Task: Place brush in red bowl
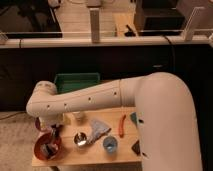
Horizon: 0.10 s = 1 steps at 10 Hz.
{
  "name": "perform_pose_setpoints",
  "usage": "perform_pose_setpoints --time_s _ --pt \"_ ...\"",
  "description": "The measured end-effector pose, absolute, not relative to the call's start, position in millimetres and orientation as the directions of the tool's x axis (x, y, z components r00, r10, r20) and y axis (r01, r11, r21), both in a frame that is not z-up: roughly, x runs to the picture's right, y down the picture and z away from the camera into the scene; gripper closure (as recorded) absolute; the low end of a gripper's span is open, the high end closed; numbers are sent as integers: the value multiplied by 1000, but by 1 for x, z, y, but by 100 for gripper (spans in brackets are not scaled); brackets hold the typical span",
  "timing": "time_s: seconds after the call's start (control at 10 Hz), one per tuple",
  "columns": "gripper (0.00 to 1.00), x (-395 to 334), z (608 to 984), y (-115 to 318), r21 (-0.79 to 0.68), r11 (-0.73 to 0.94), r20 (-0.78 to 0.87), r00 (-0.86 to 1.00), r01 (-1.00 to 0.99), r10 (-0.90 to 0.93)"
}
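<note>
The red bowl (pixel 40 148) sits at the front left corner of the small wooden table (pixel 90 155). A small dark brush with a paler face (pixel 48 149) lies inside the bowl. My gripper (pixel 53 135) hangs from the end of the long white arm (pixel 85 100), directly above the bowl's right half and just over the brush. I cannot tell whether it touches the brush.
A steel cup (pixel 80 139) stands right of the bowl, then a grey cloth (pixel 99 127), a blue cup (pixel 110 145) and an orange tool (pixel 122 125). A flat black block (pixel 136 146) lies at the right edge. A green tray (pixel 77 82) is on the back of the table.
</note>
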State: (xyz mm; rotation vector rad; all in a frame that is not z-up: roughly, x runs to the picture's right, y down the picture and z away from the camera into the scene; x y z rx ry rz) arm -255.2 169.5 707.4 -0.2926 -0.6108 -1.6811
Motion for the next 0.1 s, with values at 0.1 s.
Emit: perform_pose_setpoints --time_s 0.1 --pt "22 -255 707 170 231 -99 513 -207 968 -833"
